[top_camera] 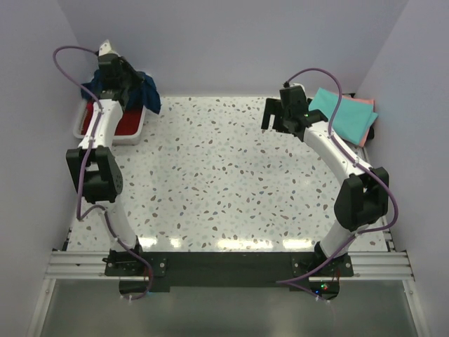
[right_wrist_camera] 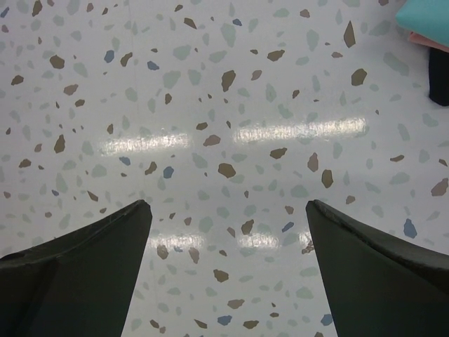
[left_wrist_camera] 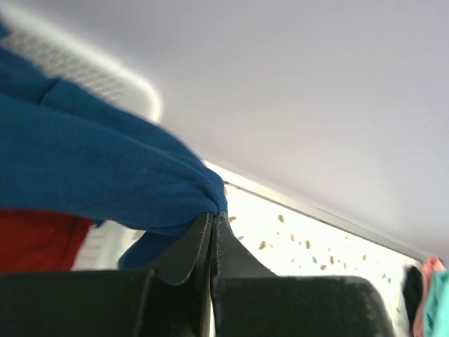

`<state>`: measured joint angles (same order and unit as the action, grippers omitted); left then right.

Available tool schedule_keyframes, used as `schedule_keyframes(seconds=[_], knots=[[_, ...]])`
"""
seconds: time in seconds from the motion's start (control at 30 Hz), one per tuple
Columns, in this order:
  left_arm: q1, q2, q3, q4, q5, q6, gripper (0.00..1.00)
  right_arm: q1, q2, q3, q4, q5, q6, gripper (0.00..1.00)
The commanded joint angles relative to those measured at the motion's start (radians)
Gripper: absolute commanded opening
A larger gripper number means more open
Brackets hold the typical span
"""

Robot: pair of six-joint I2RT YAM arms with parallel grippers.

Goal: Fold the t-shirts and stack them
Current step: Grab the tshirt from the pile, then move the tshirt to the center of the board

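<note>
Pinching navy t-shirt (left_wrist_camera: pixel 105 168), left jaws | bunched, drooping over bin (top_camera: pixel 133 133) | right jaws spread

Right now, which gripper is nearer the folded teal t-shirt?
Right. The right gripper hangs open just left of the teal t-shirt, apart from it. The left gripper is across the table at the far left, shut on the navy blue t-shirt.

You are getting bright, even pictures from soft overhead light. Streaks of glare are lying across the table (top_camera: pixel 210 182) near its front edge, and the right wrist view is catching two more. Shadows are showing faint and soft-edged. In the left wrist view the blue t-shirt (left_wrist_camera: pixel 84 175) and the white bin (left_wrist_camera: pixel 91 77) are blurring out of focus.
</note>
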<state>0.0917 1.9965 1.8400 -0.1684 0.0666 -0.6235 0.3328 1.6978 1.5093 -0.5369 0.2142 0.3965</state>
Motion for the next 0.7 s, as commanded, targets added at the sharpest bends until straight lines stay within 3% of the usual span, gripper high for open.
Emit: schedule_keyframes(seconds=[0.0,0.2,0.43,0.67], knots=[[-0.084,-0.152,0.033,0.044,0.022,0.083,0.0,0.002,-0.018,0.009,0.025,0.017,0.016,0.97],[-0.231,-0.252,0.068,0.029,0.097,0.116,0.0,-0.023,-0.049,0.066,0.011,0.119,0.03,0.97],[-0.455,-0.363,0.097,-0.002,0.139,0.261,0.0,-0.104,-0.127,0.089,0.005,0.163,0.07,0.96],[-0.595,-0.374,0.165,-0.023,0.237,0.304,0.0,-0.141,-0.174,0.074,-0.009,0.212,0.073,0.96]])
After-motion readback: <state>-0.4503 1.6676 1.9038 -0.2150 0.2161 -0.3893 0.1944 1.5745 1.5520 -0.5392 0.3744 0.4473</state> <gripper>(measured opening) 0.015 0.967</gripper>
